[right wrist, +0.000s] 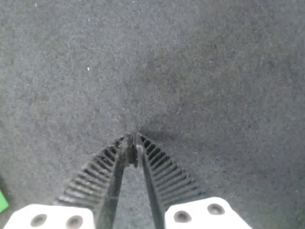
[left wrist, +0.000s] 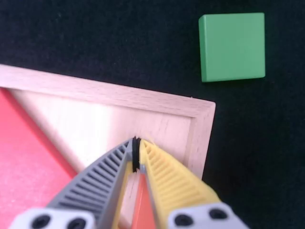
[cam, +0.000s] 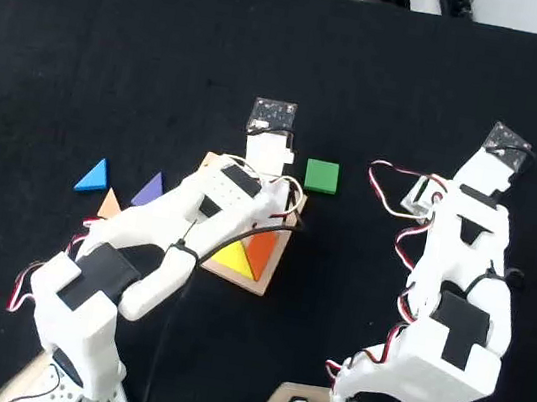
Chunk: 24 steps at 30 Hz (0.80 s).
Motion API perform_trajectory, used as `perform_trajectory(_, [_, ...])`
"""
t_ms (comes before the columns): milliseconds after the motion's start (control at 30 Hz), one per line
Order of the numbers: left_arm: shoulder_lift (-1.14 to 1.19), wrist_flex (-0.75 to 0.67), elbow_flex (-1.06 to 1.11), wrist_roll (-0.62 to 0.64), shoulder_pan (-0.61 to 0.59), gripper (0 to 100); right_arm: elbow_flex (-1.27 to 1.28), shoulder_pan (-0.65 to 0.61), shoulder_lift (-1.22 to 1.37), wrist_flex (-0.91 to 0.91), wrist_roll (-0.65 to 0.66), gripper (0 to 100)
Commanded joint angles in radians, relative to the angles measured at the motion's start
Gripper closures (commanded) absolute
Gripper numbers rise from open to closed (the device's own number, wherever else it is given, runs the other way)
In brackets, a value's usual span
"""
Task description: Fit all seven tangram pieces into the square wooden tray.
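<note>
- Left arm: white moulded shells, black servo blocks; red, white and black cables looped at the joints.
- Right arm: the same white shells, black servo blocks and cable loops.
- Wrist boards: dark, square, one per arm.
- Left gripper: one grey and one yellow ribbed finger; white bases with dark screw holes.
- Right gripper: two black ribbed fingers; white bases with screw holes.

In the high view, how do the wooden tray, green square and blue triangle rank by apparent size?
Largest: wooden tray, partly under the left arm
Then: green square
Smallest: blue triangle
</note>
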Motion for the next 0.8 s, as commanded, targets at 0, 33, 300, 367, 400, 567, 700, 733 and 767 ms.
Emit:
perform_trajectory(0, [-0.043, 0.107, -0.093, -0.002, 0.024, 90, -0.033, -0.008, -0.044, -0.011, -0.005, 98.7])
perform_trajectory(33, [-0.043, 0.158, -0.12, -0.002, 0.024, 86, -0.033, -0.008, -0.044, -0.011, -0.005, 98.7])
perform_trajectory(300, [-0.041, 0.319, -0.255, -0.005, -0.025, 74, -0.033, -0.008, -0.044, -0.011, -0.005, 98.7])
perform_trajectory(367, [-0.041, 0.321, -0.274, -0.017, -0.047, 74, -0.033, -0.008, -0.044, -0.011, -0.005, 98.7])
perform_trajectory(400, [-0.041, 0.321, -0.28, -0.035, -0.058, 74, -0.033, -0.008, -0.044, -0.011, -0.005, 98.7])
perform_trajectory(567, [-0.063, 0.391, -0.357, -0.109, -0.111, 74, -0.033, -0.008, -0.044, -0.011, -0.005, 98.7])
perform_trajectory(700, [-0.158, 0.545, -0.443, -0.147, -0.213, 74, -0.033, -0.009, -0.044, -0.012, -0.005, 98.7])
perform_trajectory(733, [-0.189, 0.582, -0.452, -0.161, -0.248, 74, -0.033, -0.009, -0.044, -0.012, -0.005, 98.7])
perform_trajectory(767, [-0.213, 0.618, -0.455, -0.17, -0.289, 74, -0.033, -0.014, -0.044, -0.012, -0.005, 98.7])
